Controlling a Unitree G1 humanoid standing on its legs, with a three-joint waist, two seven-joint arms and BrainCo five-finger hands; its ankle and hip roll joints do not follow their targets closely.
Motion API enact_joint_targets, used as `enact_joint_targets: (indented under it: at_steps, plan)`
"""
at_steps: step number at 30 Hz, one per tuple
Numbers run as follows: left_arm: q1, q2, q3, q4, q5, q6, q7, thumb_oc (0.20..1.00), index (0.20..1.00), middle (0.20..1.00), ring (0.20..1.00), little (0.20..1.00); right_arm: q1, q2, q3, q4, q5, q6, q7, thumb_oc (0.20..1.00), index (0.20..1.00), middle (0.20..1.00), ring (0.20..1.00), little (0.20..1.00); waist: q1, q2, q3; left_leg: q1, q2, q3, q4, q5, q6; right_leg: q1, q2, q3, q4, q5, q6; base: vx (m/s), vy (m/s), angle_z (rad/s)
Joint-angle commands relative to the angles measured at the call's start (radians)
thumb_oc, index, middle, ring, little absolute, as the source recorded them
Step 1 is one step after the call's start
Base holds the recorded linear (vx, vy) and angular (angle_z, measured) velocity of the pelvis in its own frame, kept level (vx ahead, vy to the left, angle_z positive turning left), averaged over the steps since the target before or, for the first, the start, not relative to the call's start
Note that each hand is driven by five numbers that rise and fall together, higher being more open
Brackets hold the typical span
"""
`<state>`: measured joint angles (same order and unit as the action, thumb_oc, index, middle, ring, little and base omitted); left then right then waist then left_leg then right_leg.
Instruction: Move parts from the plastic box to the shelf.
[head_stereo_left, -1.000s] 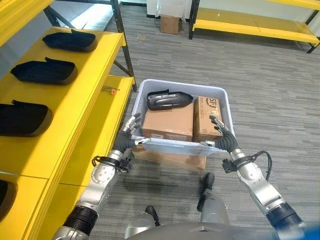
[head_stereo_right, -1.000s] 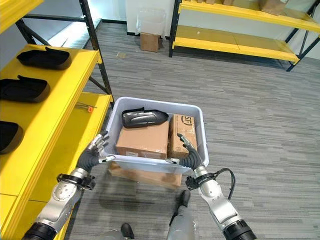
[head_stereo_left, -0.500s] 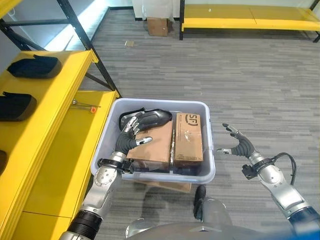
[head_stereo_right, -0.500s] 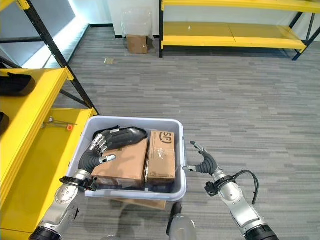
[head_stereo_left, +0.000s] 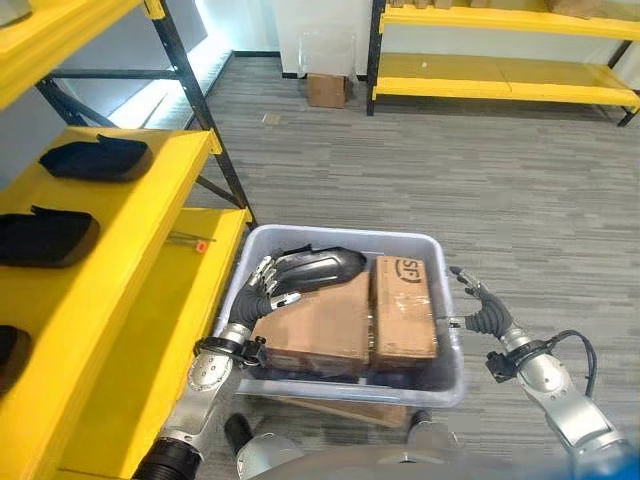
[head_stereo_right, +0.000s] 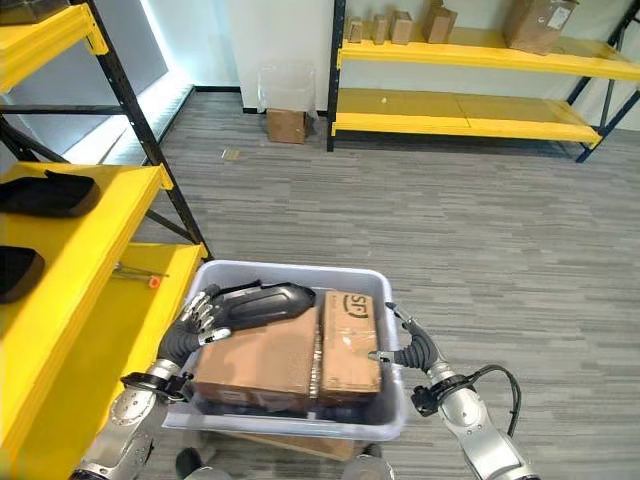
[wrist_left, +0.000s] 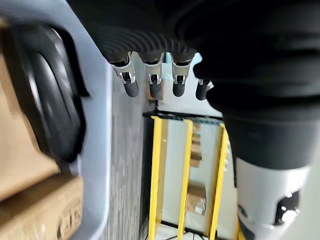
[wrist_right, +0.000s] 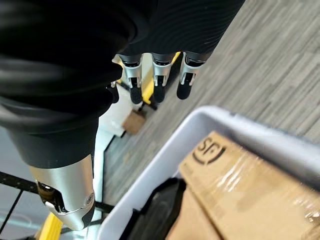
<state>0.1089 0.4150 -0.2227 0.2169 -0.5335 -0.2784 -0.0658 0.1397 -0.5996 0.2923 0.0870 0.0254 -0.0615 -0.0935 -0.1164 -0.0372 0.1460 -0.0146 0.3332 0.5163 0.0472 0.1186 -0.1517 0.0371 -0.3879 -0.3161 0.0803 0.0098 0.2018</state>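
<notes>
Grey plastic box (head_stereo_left: 300, 238) holding black part (head_stereo_left: 322, 268), two cardboard boxes (head_stereo_left: 345, 322) | left hand (head_stereo_left: 262, 292) over part, fingers straight | right hand (head_stereo_left: 478, 308) beside rim, fingers spread

One grey plastic box (head_stereo_left: 445, 385) holds one black part (head_stereo_left: 322, 268) just past the left robot hand (head_stereo_left: 262, 295) and two cardboard boxes (head_stereo_left: 316, 328) (head_stereo_left: 403, 310) between the two robot hands. Three more black parts (head_stereo_left: 95, 158) (head_stereo_left: 42, 235) (head_stereo_left: 8, 355) lie on the yellow shelf (head_stereo_left: 120, 290), left of the left robot hand.
</notes>
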Motion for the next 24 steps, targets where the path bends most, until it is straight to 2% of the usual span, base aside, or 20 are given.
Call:
enact_joint_targets:
  at_steps: [1, 5, 8, 11, 18, 24]
  plan:
    - [-0.031, 0.026, 0.03, -0.11, 0.026, -0.023, -0.032, 1.0, 1.0, 1.0, 1.0, 1.0, -0.038, 0.003, -0.048, -0.065, 0.039, -0.062, -0.067, 1.0, 1.0, 1.0, 1.0, 1.0, 0.022, -0.003, 0.055, 0.074, 0.016, -0.013, 0.016, -0.073, 0.018, -0.038, 0.139, -0.022, 0.102, -0.084, -0.078, 0.07, 0.168, 0.17]
    - [-0.025, 0.037, 0.014, -0.118, 0.026, -0.033, -0.036, 1.0, 1.0, 1.0, 1.0, 1.0, 0.001, 0.021, -0.081, -0.101, 0.014, -0.116, -0.058, 1.0, 1.0, 1.0, 1.0, 1.0, 0.011, -0.003, 0.07, 0.089, -0.047, -0.018, -0.001, -0.101, 0.051, -0.051, 0.131, 0.016, 0.094, -0.059, -0.046, 0.06, 0.172, 0.16]
    - [-0.008, 0.044, 0.008, -0.128, 0.015, -0.045, -0.017, 1.0, 1.0, 1.0, 1.0, 1.0, 0.006, 0.024, -0.087, -0.115, 0.001, -0.127, -0.05, 1.0, 1.0, 1.0, 1.0, 1.0, 0.014, -0.005, 0.074, 0.092, -0.064, -0.018, -0.002, -0.114, 0.066, -0.055, 0.122, 0.025, 0.092, -0.055, -0.035, 0.05, 0.105, -0.05]
    - [-0.006, 0.057, 0.005, -0.147, 0.024, -0.054, -0.007, 1.0, 1.0, 1.0, 1.0, 1.0, -0.027, 0.018, -0.069, -0.12, -0.041, -0.165, -0.054, 1.0, 1.0, 1.0, 1.0, 1.0, 0.04, -0.012, 0.086, 0.07, -0.062, -0.028, 0.012, -0.121, 0.069, -0.059, 0.119, 0.012, 0.092, -0.06, -0.034, 0.0, 0.0, 0.0]
    - [-0.054, 0.082, -0.027, -0.171, 0.113, -0.074, -0.035, 1.0, 1.0, 1.0, 1.0, 1.0, -0.179, -0.014, -0.002, -0.105, -0.067, -0.144, -0.1, 1.0, 1.0, 1.0, 1.0, 1.0, 0.082, -0.011, 0.108, 0.036, -0.033, -0.055, 0.031, -0.107, 0.048, -0.063, 0.127, -0.016, 0.096, -0.076, -0.052, 0.0, -0.065, 0.07]
    - [-0.129, 0.114, -0.058, -0.204, 0.27, -0.136, 0.01, 1.0, 1.0, 1.0, 1.0, 1.0, -0.229, -0.034, 0.031, -0.114, -0.016, -0.131, -0.087, 1.0, 1.0, 1.0, 1.0, 1.0, 0.068, 0.003, 0.107, 0.038, -0.01, -0.052, 0.03, -0.092, 0.033, -0.067, 0.132, -0.01, 0.094, -0.078, -0.061, 0.02, -0.034, 0.03]
